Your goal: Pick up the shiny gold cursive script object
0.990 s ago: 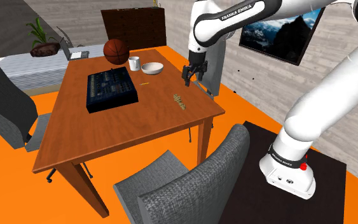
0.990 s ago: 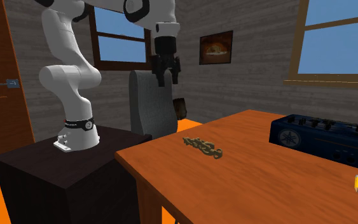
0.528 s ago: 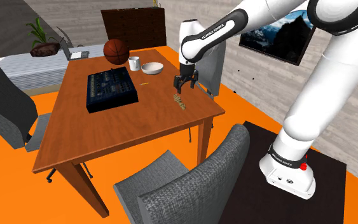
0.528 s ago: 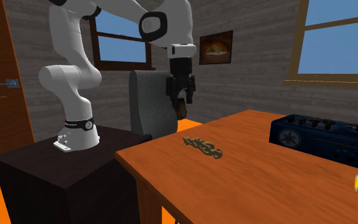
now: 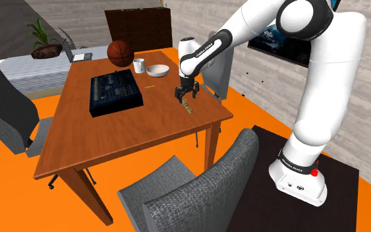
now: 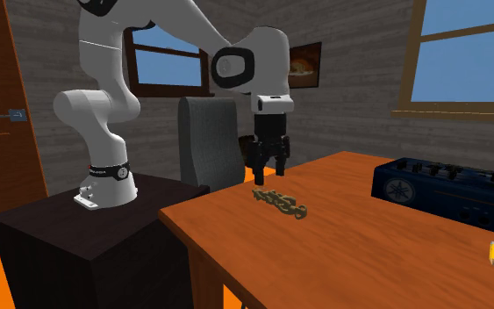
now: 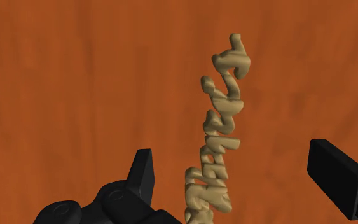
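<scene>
My two fingers [image 7: 142, 175] stand open and empty, straddling the near end of the one gold script piece [image 7: 222, 127], which lies flat on the bench [image 5: 124, 132] near its edge. Its long axis runs straight ahead between them; I seem to hover just above, not touching.

Script object [image 7: 220, 130]: near end cut by wrist-view edge.

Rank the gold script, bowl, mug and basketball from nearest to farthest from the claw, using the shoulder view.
1. Gold script, right under the claw.
2. Bowl, farther back.
3. Mug, just past the bowl.
4. Basketball, beyond the mug.
</scene>
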Controlling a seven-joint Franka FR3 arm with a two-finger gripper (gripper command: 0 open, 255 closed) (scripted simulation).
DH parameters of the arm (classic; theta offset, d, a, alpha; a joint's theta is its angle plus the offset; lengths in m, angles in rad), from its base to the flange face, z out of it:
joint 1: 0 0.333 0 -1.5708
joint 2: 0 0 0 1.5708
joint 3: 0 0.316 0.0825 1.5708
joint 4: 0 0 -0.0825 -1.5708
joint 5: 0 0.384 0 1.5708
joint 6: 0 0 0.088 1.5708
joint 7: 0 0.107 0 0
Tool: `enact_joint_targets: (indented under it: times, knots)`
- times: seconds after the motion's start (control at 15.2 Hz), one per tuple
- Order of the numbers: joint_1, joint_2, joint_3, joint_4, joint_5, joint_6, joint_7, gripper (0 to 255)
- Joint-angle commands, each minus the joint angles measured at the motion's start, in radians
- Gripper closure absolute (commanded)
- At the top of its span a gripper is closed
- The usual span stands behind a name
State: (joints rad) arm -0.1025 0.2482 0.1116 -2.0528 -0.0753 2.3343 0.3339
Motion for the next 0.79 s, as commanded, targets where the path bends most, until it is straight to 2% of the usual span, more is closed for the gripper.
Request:
enact_joint_targets:
  times: [0.0, 0.53, 0.59, 0.73]
  knots:
    - [0.003, 0.031, -0.003, 0.009, -0.008, 0.021, 0.012, 0]
    - [0.006, 0.08, -0.008, -0.006, -0.019, 0.084, 0.021, 0]
    - [0.006, 0.079, -0.008, -0.006, -0.019, 0.084, 0.021, 255]
    - [0.006, 0.079, -0.008, -0.006, -0.019, 0.084, 0.021, 255]
